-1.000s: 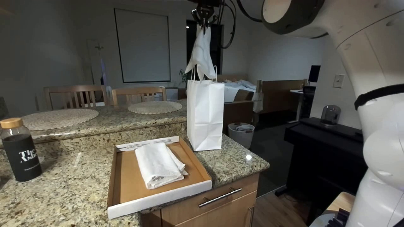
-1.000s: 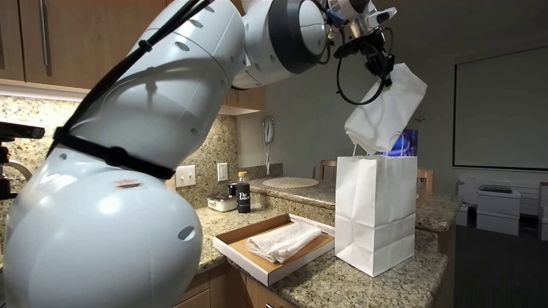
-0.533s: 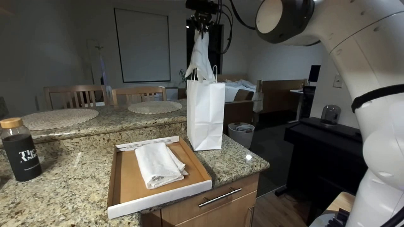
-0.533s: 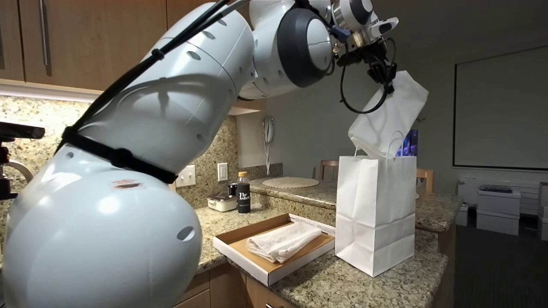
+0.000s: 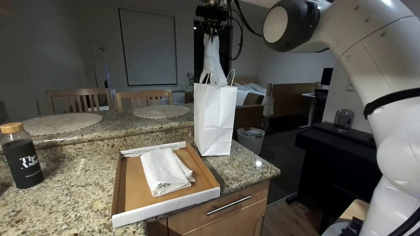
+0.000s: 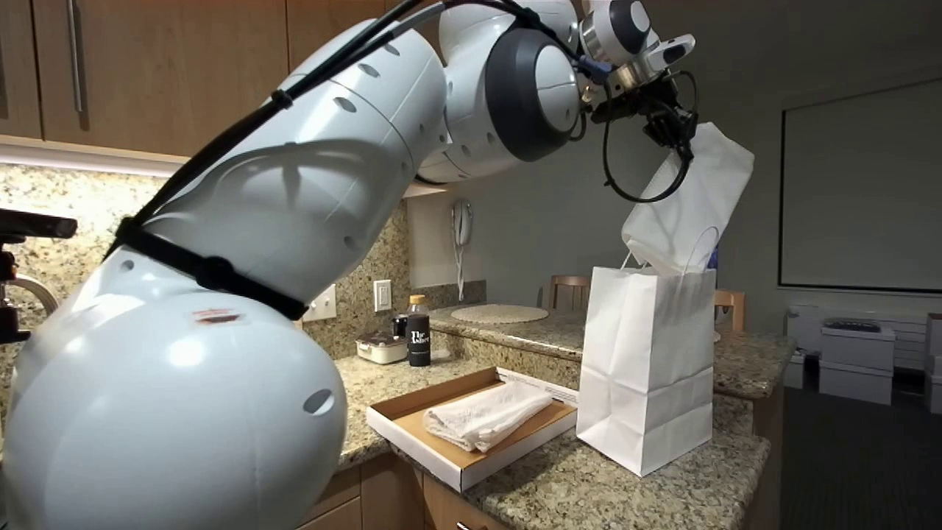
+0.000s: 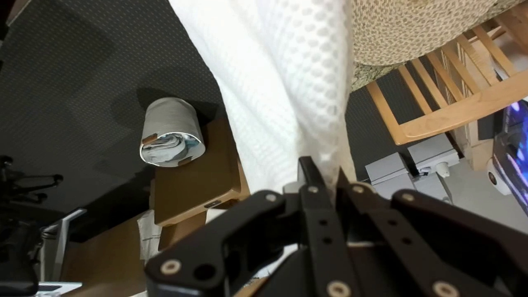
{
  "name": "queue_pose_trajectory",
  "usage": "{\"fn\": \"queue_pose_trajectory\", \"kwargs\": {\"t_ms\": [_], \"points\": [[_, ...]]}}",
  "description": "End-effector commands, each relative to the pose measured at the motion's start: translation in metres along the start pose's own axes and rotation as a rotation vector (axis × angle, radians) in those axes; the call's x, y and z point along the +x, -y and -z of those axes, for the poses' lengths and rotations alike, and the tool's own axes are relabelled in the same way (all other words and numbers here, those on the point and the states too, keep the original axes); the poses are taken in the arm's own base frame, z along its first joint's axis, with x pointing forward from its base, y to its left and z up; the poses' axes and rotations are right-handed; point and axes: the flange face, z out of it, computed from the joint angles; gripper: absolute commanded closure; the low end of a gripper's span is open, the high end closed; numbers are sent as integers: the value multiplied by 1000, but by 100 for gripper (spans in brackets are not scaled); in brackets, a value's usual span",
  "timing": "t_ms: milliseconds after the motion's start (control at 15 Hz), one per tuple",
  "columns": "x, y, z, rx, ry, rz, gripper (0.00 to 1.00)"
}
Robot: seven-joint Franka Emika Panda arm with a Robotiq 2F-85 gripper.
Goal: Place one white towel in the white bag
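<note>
My gripper [image 5: 212,36] is above the white paper bag [image 5: 215,121]. It is shut on a white towel [image 5: 213,62], which hangs from the fingertips [image 7: 324,177] and fills the upper middle of the wrist view [image 7: 264,74]. In an exterior view the gripper [image 6: 684,151] holds the towel [image 6: 688,210] over the open bag [image 6: 647,361]. The towel's lower end is at the bag's mouth, between the handles, its lowest tip hidden by the near rim. The bag stands, leaning slightly. A second folded white towel [image 5: 167,172] lies in the shallow cardboard tray [image 5: 167,207].
The bag stands near the corner of the granite counter [image 5: 249,165], right beside the tray. A raised granite ledge with round woven mats [image 5: 160,111] is behind it. A black bottle [image 5: 23,160] stands at the far left. A white bin [image 5: 251,139] is on the floor beyond.
My gripper has come down and, in the latest half second, shifted sideways with the towel. The towel's lower end is now at the bag's rim. The bag's top and handles have leaned the same way.
</note>
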Motion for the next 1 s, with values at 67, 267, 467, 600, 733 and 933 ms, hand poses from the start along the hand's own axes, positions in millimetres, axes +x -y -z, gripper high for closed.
{"fn": "queue_pose_trajectory", "kwargs": {"t_ms": [67, 267, 467, 600, 733, 933], "points": [[5, -11, 11, 20, 46, 117, 93], [10, -18, 33, 95, 89, 173, 93], [17, -29, 53, 166, 121, 187, 93], [20, -35, 61, 186, 140, 189, 93], [22, -45, 69, 205, 169, 175, 93], [28, -55, 77, 235, 192, 132, 93]]}}
